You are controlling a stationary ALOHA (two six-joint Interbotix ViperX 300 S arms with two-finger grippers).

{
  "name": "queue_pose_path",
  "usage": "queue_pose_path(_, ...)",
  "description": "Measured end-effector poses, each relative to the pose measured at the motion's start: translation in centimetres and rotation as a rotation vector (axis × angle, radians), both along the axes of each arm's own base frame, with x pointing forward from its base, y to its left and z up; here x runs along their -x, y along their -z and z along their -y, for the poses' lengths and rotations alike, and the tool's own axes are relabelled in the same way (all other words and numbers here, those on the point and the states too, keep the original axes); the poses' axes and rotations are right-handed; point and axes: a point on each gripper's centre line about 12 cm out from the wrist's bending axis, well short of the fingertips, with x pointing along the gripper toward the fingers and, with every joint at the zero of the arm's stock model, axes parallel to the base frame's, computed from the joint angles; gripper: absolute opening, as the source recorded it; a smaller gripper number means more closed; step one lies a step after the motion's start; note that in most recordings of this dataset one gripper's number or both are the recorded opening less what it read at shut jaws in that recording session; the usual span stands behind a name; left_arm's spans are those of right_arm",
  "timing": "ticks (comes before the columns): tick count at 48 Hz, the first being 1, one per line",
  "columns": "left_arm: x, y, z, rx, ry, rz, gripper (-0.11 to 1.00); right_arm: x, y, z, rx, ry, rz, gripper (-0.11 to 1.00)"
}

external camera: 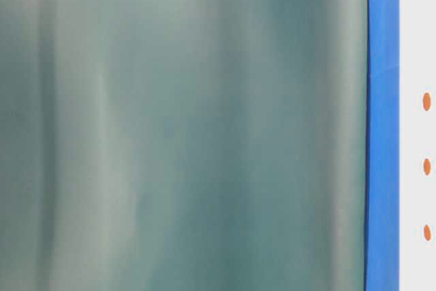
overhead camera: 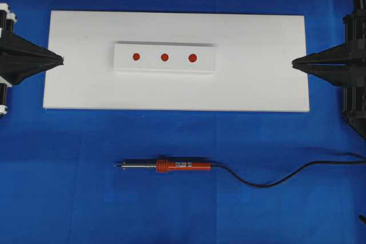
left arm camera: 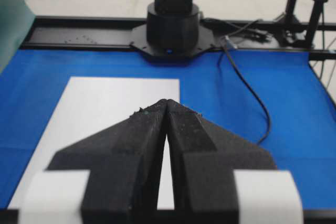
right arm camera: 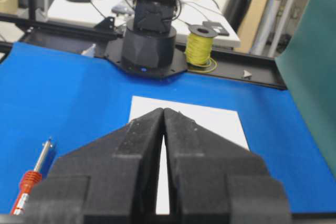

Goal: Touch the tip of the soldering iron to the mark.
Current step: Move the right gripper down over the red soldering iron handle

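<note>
The soldering iron [overhead camera: 171, 166] lies flat on the blue cloth in front of the white board, its tip [overhead camera: 116, 166] pointing left and its black cord [overhead camera: 274, 178] trailing right. In the right wrist view its orange handle and shaft [right arm camera: 31, 182] show at lower left. The mark [overhead camera: 164, 57] is the middle red dot of three on the raised white block [overhead camera: 164, 57]; it also shows in the table-level view [external camera: 426, 166]. My left gripper [overhead camera: 60, 59] is shut and empty at the board's left edge [left arm camera: 166, 100]. My right gripper [overhead camera: 294, 63] is shut and empty at the board's right edge [right arm camera: 163, 109].
The white board [overhead camera: 257, 84] lies on the blue cloth [overhead camera: 57, 187]. A green backdrop [external camera: 184, 127] fills most of the table-level view. The opposite arm's base [left arm camera: 172, 24] stands behind the board, and a yellow wire spool [right arm camera: 200, 45] sits off the table edge.
</note>
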Motion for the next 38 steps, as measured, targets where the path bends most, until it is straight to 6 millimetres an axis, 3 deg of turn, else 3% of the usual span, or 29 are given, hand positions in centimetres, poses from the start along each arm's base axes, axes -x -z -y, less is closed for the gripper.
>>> queue_pose_path(6, 0.0, -0.1, 0.1, 0.000, 0.003, 0.005, 0.00, -0.2, 0.4, 0.0, 0.001, 0.000, -0.031, -0.06)
queue_pose_path(25, 0.0, 0.0, 0.1, -0.005, 0.004, 0.005, 0.00, -0.3, 0.5, 0.0, -0.014, 0.000, -0.069, -0.06)
queue_pose_path(32, 0.0, -0.1, 0.1, -0.005, 0.004, 0.006, 0.00, -1.5, 0.5, -0.1, -0.032, -0.004, -0.098, -0.05)
queue_pose_path(38, 0.0, 0.0, 0.1, -0.006, 0.005, 0.003, 0.00, -3.5, 0.4, -0.9, -0.042, -0.037, -0.139, 0.07)
